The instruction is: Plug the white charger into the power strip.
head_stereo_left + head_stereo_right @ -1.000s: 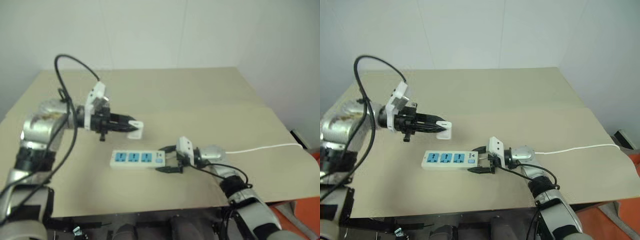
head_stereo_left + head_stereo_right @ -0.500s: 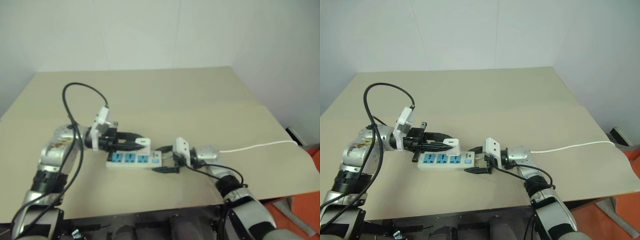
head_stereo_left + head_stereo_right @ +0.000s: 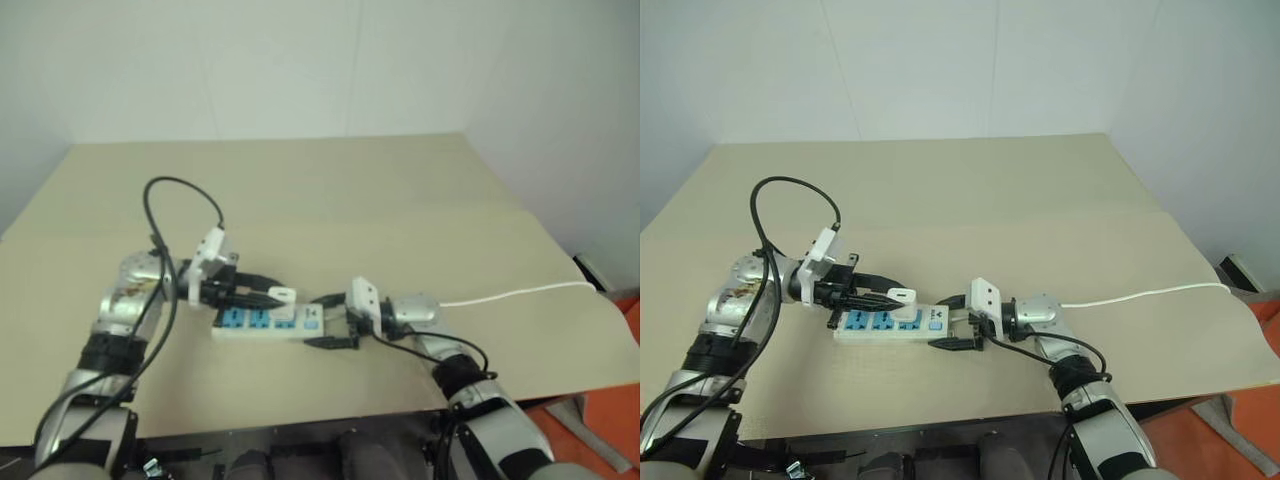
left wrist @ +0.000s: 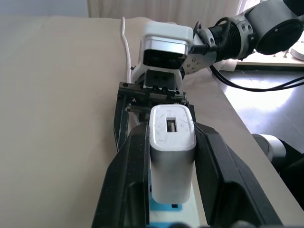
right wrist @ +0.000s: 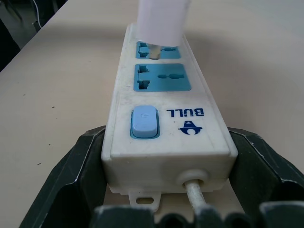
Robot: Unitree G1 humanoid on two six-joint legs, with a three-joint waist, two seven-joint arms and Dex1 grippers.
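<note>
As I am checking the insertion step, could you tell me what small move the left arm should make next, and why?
Probably a short, straight press down. The left pincer is shut on the white charger, which stands over the power strip's socket nearest the switch; the right wrist view shows its prongs at the slots. The right pincer flanks the strip's switch end, so it should not slide.

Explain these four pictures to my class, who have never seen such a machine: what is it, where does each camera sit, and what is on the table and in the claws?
It is a two-armed robot. Two pictures come from cameras on its head, looking down; the other two from cameras on its wrists, looking along the claws. On the tan table lies a white power strip with blue sockets. The left gripper is shut on a small white charger, held right over the socket nearest the switch. The right gripper straddles the strip's switch end, a finger on each side.
</note>
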